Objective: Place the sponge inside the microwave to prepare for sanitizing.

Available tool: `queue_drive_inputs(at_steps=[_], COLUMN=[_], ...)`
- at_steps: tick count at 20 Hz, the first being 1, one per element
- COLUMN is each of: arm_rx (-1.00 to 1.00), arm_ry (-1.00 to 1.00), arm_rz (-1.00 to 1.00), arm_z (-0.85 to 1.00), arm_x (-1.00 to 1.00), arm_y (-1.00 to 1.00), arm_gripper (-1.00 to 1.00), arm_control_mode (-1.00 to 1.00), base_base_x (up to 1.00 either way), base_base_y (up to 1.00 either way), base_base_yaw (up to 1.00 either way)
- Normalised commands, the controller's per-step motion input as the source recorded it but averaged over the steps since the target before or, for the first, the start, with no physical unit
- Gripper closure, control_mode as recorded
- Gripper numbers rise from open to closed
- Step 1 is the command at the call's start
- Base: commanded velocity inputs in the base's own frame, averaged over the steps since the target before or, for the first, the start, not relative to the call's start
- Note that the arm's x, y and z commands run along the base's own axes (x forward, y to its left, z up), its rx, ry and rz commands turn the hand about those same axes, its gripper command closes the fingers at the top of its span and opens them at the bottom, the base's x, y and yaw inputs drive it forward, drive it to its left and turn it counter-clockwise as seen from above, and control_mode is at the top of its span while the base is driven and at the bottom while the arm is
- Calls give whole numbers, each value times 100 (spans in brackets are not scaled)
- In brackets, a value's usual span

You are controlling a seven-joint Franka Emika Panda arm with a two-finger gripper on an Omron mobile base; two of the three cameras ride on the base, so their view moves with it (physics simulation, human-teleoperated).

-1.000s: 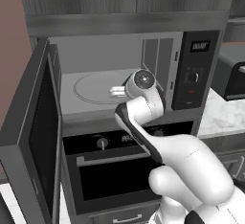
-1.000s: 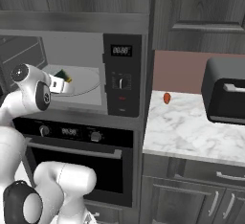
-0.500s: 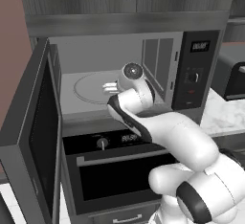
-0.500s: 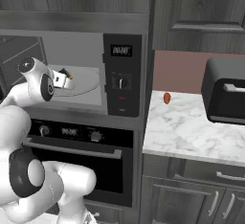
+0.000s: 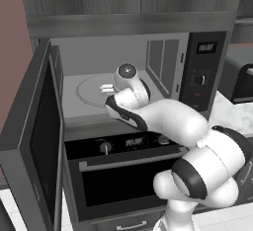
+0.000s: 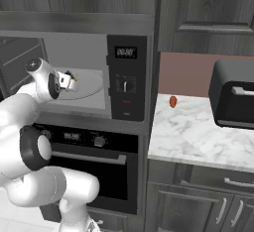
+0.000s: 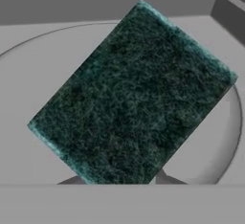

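- The wide built-in black microwave [image 5: 197, 77] stands open, its dark glass door [image 5: 37, 141] swung out to the left, and the arm's hand reaches into the light grey cavity.
- The two-finger gripper [image 6: 69, 80] is pinched tight on the small yellow sponge with a dark green scouring face [image 7: 131, 94]; in the hand view that green face hangs over the round glass turntable [image 7: 225, 137].
- The sponge looks to be clear of the glass, though I cannot tell how much of a gap is left under it.
- Risk: letting go while it is tilted could let it tumble and roll toward the turntable's rim or the cavity's front lip.
- Risk: the wrist sits close to the cavity's roof and side wall, so a hasty withdrawal could knock the frame.
- The black oven [image 5: 123, 175] below plays no part.
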Motion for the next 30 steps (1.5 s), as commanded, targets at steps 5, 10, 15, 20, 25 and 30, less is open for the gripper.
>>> queue_drive_inputs(at_steps=[5,10,15,20,25,30], arm_rx=[0,0,0,0,0,0], arm_ry=[0,3,5,2,0,0], arm_rz=[0,0,0,0,0,0], arm_z=[-15,0,0,0,0,0], arm_x=[37,18,12,7,0,0], arm_y=[3,10,5,1,0,0], arm_gripper=[100,100,100,-100,-100,-100], arm_control_mode=[-100,-100,-100,-100,-100,-100], base_base_x=[0,0,0,0,0,0], base_base_y=[0,0,0,0,0,0], base_base_yaw=[0,0,0,0,0,0])
